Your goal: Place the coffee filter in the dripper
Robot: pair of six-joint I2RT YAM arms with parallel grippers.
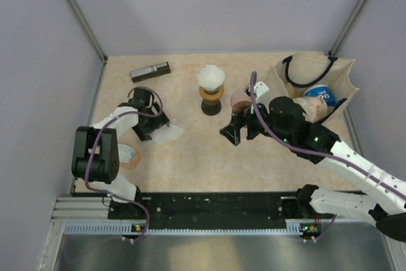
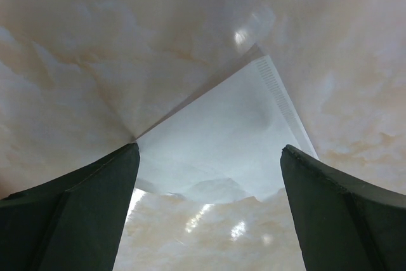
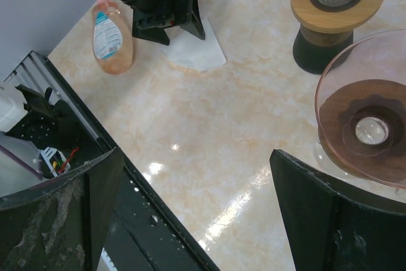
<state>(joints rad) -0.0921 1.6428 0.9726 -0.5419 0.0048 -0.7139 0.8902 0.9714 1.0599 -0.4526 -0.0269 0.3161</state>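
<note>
A white paper coffee filter (image 2: 222, 138) lies flat on the marbled table, just ahead of my left gripper (image 2: 210, 150). That gripper is open and low over the filter's near edge, its fingers to either side. In the top view the filter (image 1: 170, 133) pokes out to the right of the left gripper (image 1: 152, 130). A pink see-through dripper (image 3: 368, 131) stands empty just behind my right gripper (image 3: 195, 157), which is open over bare table. Left of the pink one, a glass dripper (image 1: 211, 79) on a wooden collar holds white paper.
A small bottle of orange liquid (image 1: 129, 155) lies near the left arm's base. A black bar (image 1: 150, 71) rests at the back left. A canvas bag (image 1: 317, 84) with packets stands at the back right. The black rail (image 3: 146, 220) runs along the table's near edge.
</note>
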